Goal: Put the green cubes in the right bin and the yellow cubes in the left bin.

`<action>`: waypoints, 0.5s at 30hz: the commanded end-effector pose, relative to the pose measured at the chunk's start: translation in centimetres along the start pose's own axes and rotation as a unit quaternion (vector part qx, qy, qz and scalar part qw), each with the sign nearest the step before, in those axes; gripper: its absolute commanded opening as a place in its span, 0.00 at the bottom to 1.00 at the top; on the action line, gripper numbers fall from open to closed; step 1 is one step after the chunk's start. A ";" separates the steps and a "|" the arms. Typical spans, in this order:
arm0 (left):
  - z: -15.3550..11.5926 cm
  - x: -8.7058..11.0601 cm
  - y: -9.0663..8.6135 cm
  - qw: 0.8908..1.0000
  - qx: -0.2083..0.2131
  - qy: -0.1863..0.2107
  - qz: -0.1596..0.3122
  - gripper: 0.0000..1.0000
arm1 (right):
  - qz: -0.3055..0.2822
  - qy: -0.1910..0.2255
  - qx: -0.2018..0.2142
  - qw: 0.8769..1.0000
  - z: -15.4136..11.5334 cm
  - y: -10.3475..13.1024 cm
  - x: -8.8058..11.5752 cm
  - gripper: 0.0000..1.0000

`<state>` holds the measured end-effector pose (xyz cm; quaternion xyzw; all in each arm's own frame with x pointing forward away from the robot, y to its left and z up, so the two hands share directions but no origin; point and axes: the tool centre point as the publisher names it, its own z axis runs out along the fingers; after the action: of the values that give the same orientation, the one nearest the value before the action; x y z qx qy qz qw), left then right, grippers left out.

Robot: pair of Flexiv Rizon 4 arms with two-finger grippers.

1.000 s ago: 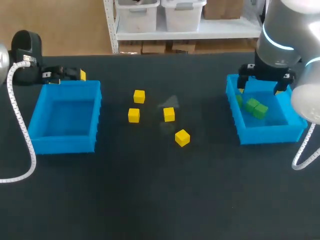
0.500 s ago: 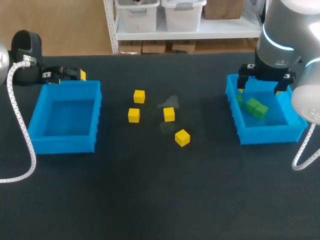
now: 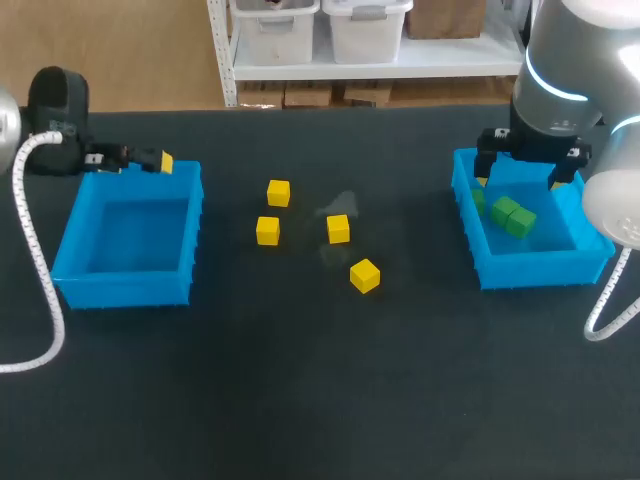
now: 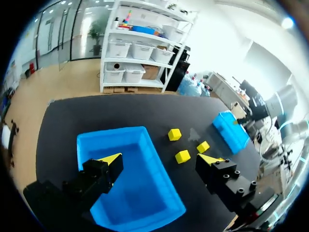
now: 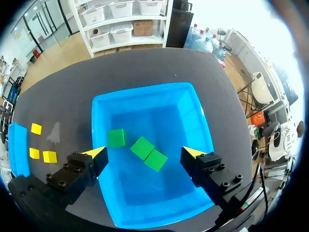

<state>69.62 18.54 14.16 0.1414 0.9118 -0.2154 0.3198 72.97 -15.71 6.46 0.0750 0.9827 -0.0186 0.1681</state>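
Four yellow cubes loose on matte black table between bins, three green cubes in smooth blue rectangular right bin below right gripper, fingers spread, left gripper by left bin rim, fingers spread too.

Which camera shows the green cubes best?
Right wrist view: all three green cubes lie unobstructed in the right bin. The head view leaves one half hidden behind the bin's left wall; the left wrist view shows only the distant bin.
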 end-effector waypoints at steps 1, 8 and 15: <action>0.2 -1.5 1.0 0.996 0.009 0.049 0.080 1.00 | 0.000 -0.002 0.000 1.000 0.0 -0.1 0.1 1.00; 1.3 -2.9 0.5 0.981 0.005 0.121 0.153 1.00 | 0.000 -0.002 0.000 1.000 0.0 -0.1 0.1 1.00; 3.7 -3.2 -1.5 0.963 0.009 0.168 0.209 1.00 | 0.000 -0.002 0.000 1.000 0.0 -0.1 0.1 1.00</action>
<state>71.69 16.41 14.28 0.3502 0.8879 -0.1464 0.2600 72.97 -15.70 6.45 0.0749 0.9827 -0.0186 0.1682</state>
